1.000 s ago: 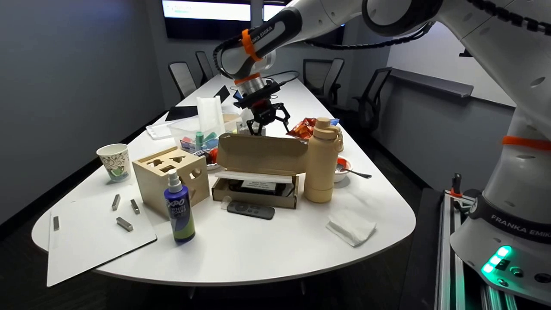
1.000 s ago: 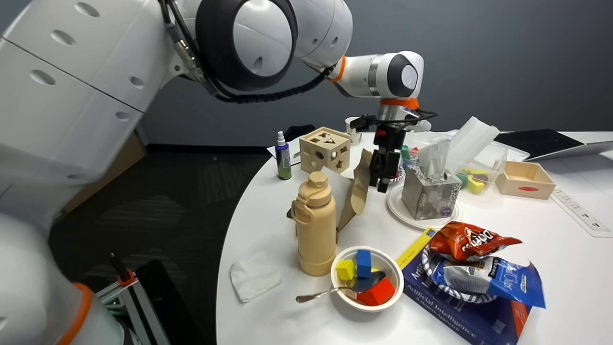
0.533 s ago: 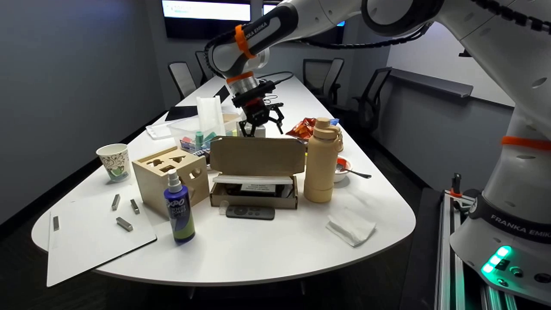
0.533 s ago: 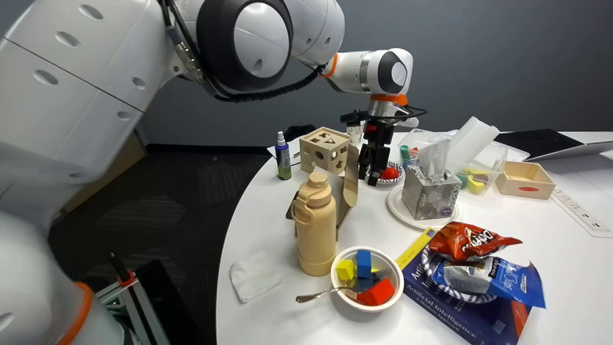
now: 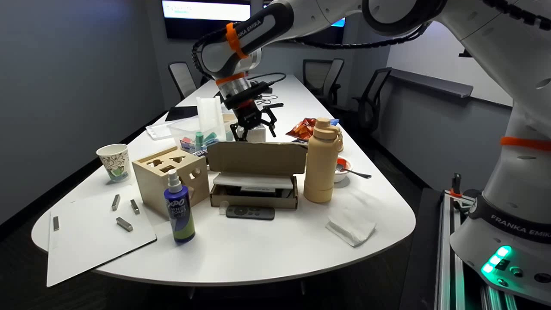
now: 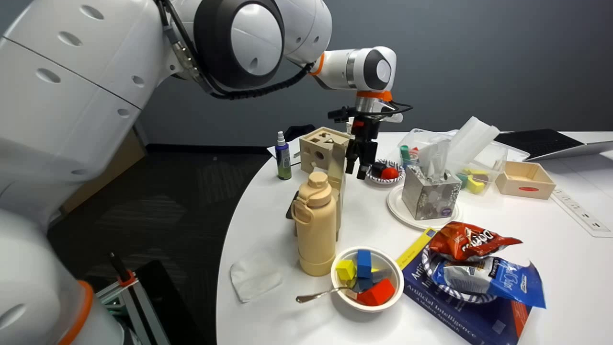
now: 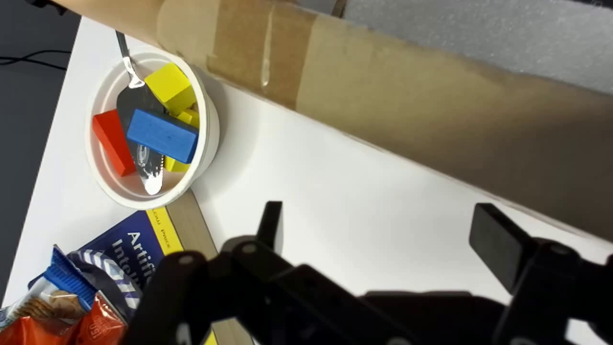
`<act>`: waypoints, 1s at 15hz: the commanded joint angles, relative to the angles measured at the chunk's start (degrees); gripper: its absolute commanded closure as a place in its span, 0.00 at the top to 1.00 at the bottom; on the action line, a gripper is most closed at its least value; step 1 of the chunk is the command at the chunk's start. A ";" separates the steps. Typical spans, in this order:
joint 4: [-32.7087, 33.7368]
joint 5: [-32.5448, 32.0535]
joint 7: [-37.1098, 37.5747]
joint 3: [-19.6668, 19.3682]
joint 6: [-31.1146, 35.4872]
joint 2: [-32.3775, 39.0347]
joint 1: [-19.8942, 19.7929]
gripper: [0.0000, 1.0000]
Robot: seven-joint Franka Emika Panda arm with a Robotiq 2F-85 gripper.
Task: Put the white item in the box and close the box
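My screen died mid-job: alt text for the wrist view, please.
Open black two-finger gripper, one fingertip appearing beside a brown cardboard box lid crossing diagonally, contact unclear. A flat pale foam-like sheet shows beyond it; at left, a round white bowl holds red, blue and yellow blocks.

My pincer (image 5: pixel 257 136) hangs spread behind the raised lid (image 5: pixel 257 158) of the box (image 5: pixel 254 201); whether it touches the lid, I can't tell. Beneath the lid, the white pad (image 5: pixel 253 180) lies along the back of the box, with dark contents (image 5: pixel 236 190) in front of it. On the table (image 5: pixel 258 249), a remote (image 5: pixel 250 212) sits just before the box. A bottle (image 5: pixel 320 172) stands beside one end, partly hiding a bowl (image 5: pixel 343 175); a cube (image 5: pixel 153 185) stands near the other, with a spray (image 5: pixel 180 213) upright in front of it.
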 commanded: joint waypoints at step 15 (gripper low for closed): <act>-7.24 0.39 0.19 0.75 2.22 0.62 6.02 1.00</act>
